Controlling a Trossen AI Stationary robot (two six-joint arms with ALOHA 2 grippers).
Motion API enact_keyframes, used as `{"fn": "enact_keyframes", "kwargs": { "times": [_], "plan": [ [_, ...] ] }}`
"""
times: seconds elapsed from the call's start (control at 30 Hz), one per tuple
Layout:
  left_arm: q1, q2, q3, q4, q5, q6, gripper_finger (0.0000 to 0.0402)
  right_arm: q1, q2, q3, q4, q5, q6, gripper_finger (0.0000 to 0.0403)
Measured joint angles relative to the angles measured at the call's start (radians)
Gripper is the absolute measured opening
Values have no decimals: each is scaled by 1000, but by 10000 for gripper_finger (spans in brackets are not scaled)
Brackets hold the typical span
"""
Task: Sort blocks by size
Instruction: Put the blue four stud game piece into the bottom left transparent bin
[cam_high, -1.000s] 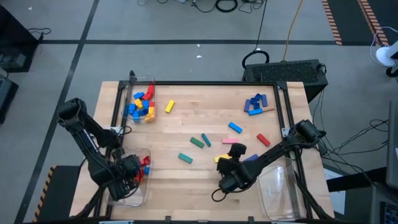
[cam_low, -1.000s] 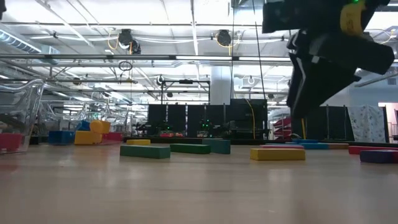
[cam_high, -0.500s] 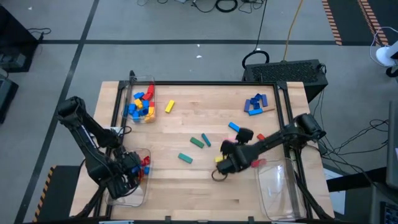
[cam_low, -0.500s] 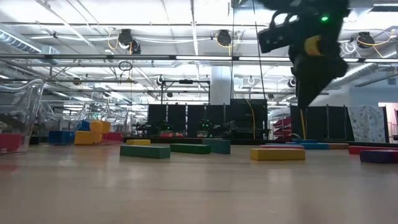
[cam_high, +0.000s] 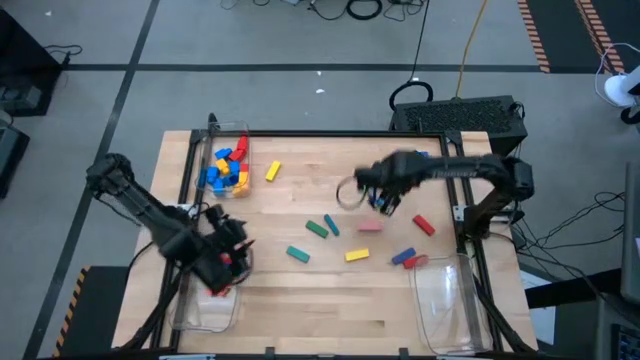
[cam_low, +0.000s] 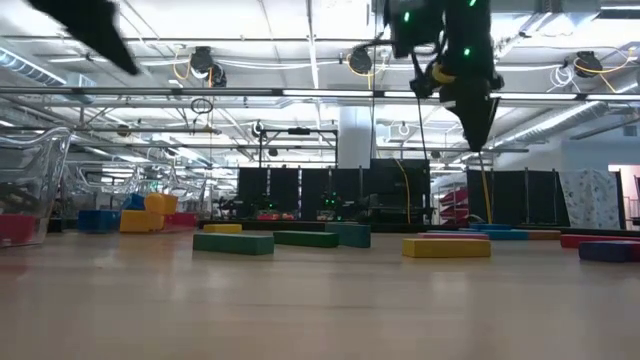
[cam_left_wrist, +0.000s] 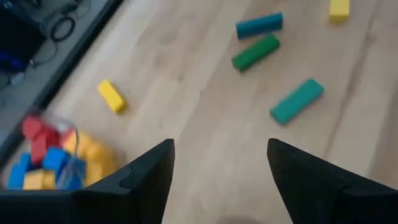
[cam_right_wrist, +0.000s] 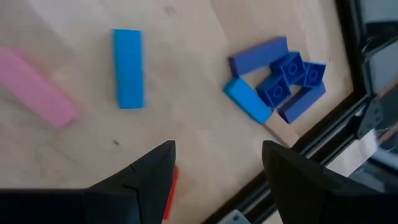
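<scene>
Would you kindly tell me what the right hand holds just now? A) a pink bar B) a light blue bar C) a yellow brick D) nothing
D: in the right wrist view the right hand is open with bare wood between its fingers, while the light blue bar and the pink bar lie loose on the table.

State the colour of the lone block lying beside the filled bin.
Yellow block; clearest in the high view.

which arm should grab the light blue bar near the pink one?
Right. The right gripper hangs open almost over the light blue bar, beside the pink bar. The left gripper is open too, but far across the table.
</scene>
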Motion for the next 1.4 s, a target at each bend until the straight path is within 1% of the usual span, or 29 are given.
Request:
{"fn": "enact_keyframes", "kwargs": {
  "times": [0.13,0.23,0.33,0.43,0.53,0.63,0.7,0.8,0.87,0.97,1.07,1.2,1.33,1.4],
  "plan": [
    [130,1,0,170,4,266,258,-189,-2,0,2,-67,-160,226],
    [216,1,0,319,11,450,258,-312,14,0,5,-80,-246,226],
    [291,1,0,464,36,611,258,-419,33,0,4,-81,-305,226],
    [363,13,0,588,95,739,258,-518,54,0,6,-81,-325,226],
    [432,36,0,674,141,817,258,-596,69,0,37,-80,-298,226],
    [496,69,-1,724,184,863,258,-647,71,0,86,-90,-267,226],
    [537,97,-1,755,213,883,258,-669,71,0,115,-138,-227,226],
    [595,150,-7,824,251,920,258,-688,71,0,131,-246,-155,226],
    [635,183,-22,895,308,959,258,-691,71,0,159,-295,-111,219],
    [691,234,-32,994,419,997,258,-690,71,1,207,-325,-14,192],
    [743,265,-32,1037,495,1033,258,-690,88,2,223,-346,97,147],
    [802,269,-33,1032,520,1026,258,-691,148,2,174,-400,134,82],
    [829,269,-33,1036,522,1019,258,-691,231,2,136,-411,131,27],
    [837,269,-32,1041,523,1021,258,-691,282,16,90,-402,126,8]
  ]
}}
